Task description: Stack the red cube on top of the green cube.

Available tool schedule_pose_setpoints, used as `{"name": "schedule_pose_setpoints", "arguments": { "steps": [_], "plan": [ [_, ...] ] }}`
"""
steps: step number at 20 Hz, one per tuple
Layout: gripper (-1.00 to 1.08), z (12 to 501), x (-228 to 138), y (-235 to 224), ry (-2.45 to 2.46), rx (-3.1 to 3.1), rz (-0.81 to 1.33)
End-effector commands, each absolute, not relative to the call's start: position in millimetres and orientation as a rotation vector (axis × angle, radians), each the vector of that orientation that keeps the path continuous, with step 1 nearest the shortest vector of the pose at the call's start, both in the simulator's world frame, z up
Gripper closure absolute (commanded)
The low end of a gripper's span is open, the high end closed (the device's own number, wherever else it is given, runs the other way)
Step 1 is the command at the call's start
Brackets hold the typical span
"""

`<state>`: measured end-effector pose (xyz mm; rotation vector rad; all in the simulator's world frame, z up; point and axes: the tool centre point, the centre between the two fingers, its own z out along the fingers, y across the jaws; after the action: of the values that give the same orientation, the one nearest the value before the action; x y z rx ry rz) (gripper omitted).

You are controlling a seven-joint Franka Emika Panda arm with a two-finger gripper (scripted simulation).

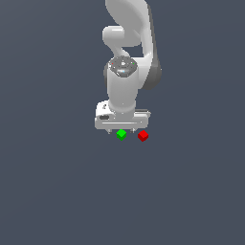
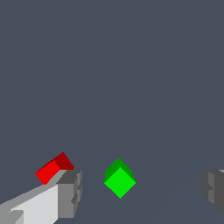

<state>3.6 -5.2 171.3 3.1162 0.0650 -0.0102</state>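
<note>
The green cube [image 1: 121, 134] sits on the grey floor, with the red cube [image 1: 142, 136] just beside it on the exterior view's right. They are close but apart. My gripper [image 1: 122, 129] hangs over the green cube, pointing down. In the wrist view the gripper [image 2: 142, 192] is open and empty. The green cube [image 2: 120, 180] lies between the two fingers, nearer one finger [image 2: 70, 192]. The red cube [image 2: 53, 168] lies outside that finger, partly hidden by it. The other finger [image 2: 214, 189] shows at the picture's edge.
The plain dark grey floor [image 1: 57, 191] spreads all around the two cubes. The white arm [image 1: 125, 72] rises behind the gripper in the exterior view. No other object shows.
</note>
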Motion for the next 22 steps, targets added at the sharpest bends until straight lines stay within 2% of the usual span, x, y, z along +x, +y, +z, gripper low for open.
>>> {"name": "schedule_pose_setpoints", "arguments": {
  "steps": [1, 10, 22],
  "plan": [
    [-0.92, 171.3, 3.6, -5.2, 0.065, 3.116, -0.010],
    [-0.92, 155.1, -2.5, 16.7, 0.215, 3.114, -0.008],
    [-0.92, 93.6, -45.0, 92.9, 0.784, 3.038, -0.001]
  ]
}}
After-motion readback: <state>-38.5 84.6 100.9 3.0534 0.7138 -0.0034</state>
